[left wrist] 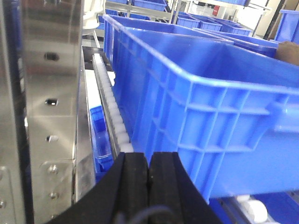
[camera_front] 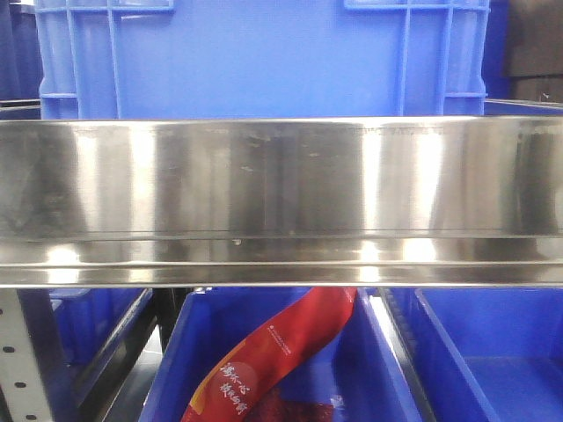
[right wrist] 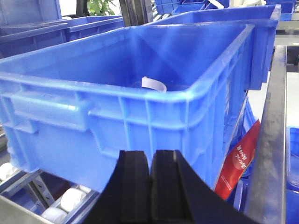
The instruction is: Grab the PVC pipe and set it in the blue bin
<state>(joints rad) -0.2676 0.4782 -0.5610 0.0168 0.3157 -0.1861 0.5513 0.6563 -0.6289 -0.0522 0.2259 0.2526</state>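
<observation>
Front view is showing a shiny, smooth steel rail [camera_front: 281,202] stretching across, with a ribbed plastic blue bin [camera_front: 264,57] sitting behind it and a red packet [camera_front: 273,360] lying in a lower bin. Left gripper [left wrist: 148,175] is pressing its black pads together, holding nothing, beside the bin. Right gripper [right wrist: 151,172] is also squeezing closed, holding nothing. A white curved piece [right wrist: 154,84], maybe the pipe, is sitting inside the bin, beyond the right gripper.
</observation>
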